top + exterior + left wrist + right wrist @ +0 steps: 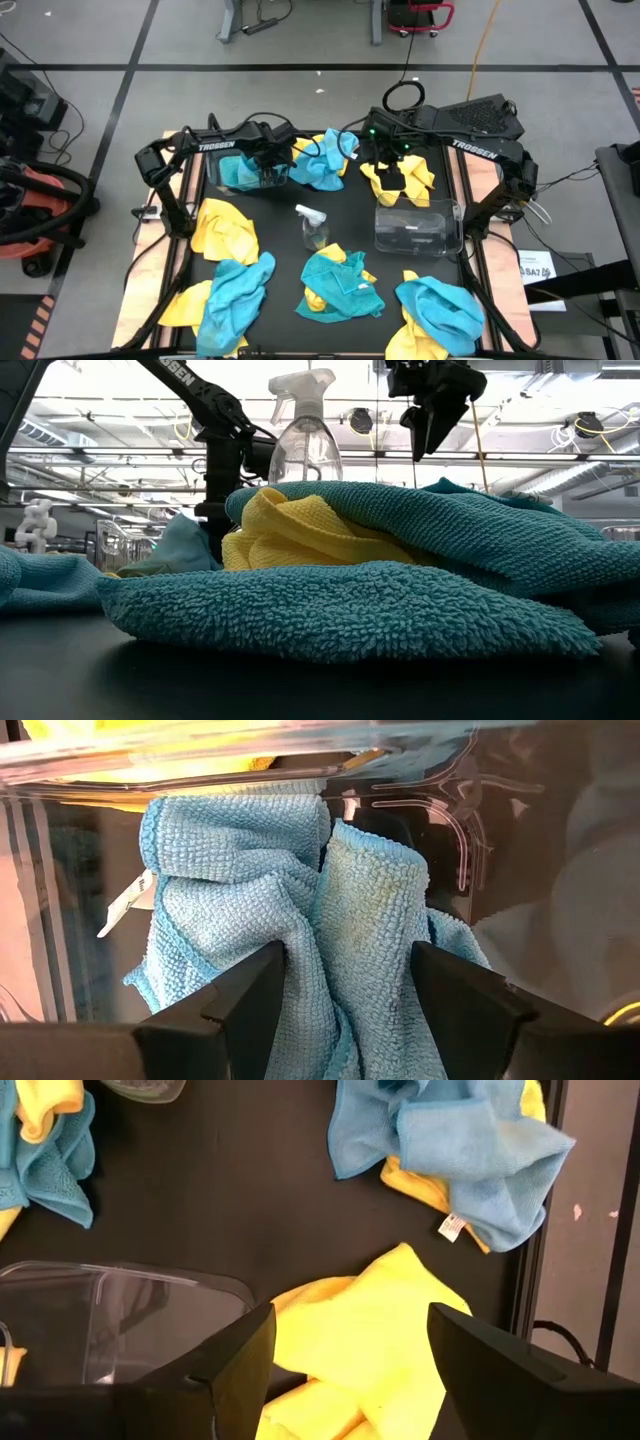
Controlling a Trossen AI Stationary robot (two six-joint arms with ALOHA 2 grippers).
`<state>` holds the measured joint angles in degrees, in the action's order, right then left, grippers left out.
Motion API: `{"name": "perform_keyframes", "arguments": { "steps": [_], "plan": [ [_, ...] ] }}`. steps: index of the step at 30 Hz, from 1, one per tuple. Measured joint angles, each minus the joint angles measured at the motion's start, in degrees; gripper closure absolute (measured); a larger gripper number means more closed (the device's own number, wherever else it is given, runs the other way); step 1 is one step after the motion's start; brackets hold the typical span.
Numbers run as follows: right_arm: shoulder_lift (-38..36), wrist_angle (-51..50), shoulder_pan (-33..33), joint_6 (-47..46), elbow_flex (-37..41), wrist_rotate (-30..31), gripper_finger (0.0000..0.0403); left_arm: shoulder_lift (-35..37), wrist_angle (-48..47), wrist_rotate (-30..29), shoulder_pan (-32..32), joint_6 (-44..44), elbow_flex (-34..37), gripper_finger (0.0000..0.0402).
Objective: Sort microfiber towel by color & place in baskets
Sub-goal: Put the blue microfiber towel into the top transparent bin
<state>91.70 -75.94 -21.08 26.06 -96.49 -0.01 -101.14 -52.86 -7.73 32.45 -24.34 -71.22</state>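
The left basket (232, 178) stands at the table's far left and holds a turquoise towel (300, 920). My left gripper (268, 158) reaches into it, open, its fingers on either side of an upstanding fold of that towel. My right gripper (395, 170) hangs open above a yellow towel (390, 1330) that lies flat at the far right. The right basket (418, 228) stands just nearer than that towel, clear, with no towel showing inside. Several more turquoise and yellow towels lie about the table. My left gripper (345, 1010) comes at the turquoise towel's raised fold (370, 950) with one finger on each side. The cloth fills the gap between the fingers, and I cannot tell whether they touch it. The towel rests on the basket floor.
A clear spray bottle (313, 225) stands upright at the table's middle. A turquoise-on-yellow heap (322, 160) lies between the two grippers. More towels lie at the left (225, 228), near left (235, 290), near middle (342, 283) and near right (440, 305). Bare black table shows around the bottle.
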Motion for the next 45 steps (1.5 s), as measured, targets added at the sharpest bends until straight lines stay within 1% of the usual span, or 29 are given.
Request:
{"name": "perform_keyframes", "arguments": {
  "steps": [4, 9, 24, 29, 31, 33, 34, 38, 45],
  "plan": [
    [0.0, 1.05, -0.42, 0.43, -0.02, -0.05, 0.0149, 0.0, 0.0, 0.0, 0.0, 0.0, 0.0, 0.0175],
    [0.0, 1.01, -2.95, 1.01, -0.02, -0.02, 0.0149, 0.0, 0.0, 0.0, 0.0, 0.0, 0.0, 0.0175],
    [-1.81, 1.71, -14.43, 1.4, -0.07, -0.34, 0.0149, 0.0, 2.15, 0.0, -0.11, 0.0, -0.02, 0.0175],
    [-1.81, 3.05, -18.2, 0.39, -0.07, -0.32, 0.0149, 0.02, 6.83, 0.0, -0.11, 0.07, -0.04, 0.0175],
    [-1.81, 3.69, -19.26, -0.21, -0.07, -0.33, 0.0149, 0.02, 8.06, 0.0, -0.24, 1.98, -0.04, 0.0175],
    [-1.81, 4.13, -20.13, -0.62, -0.03, -0.45, 0.0149, 0.02, 8.45, 0.0, -0.32, 6.13, -0.04, 0.0175],
    [-1.82, 4.94, -20.47, -0.78, 0.31, -0.67, 0.0149, 0.02, 8.9, 0.0, -0.33, 7.5, -0.04, 0.0175],
    [-1.81, 8.37, -21.58, -0.06, 3.79, -3.79, 0.0149, 0.02, 10.94, 1.11, -0.33, 7.48, -0.04, 0.0175],
    [-1.77, 12.2, -22.48, 2.27, 11.42, -4.59, 0.0149, 0.13, 10.93, 8.12, -0.33, 5.97, -0.15, 0.0175]
  ]
}}
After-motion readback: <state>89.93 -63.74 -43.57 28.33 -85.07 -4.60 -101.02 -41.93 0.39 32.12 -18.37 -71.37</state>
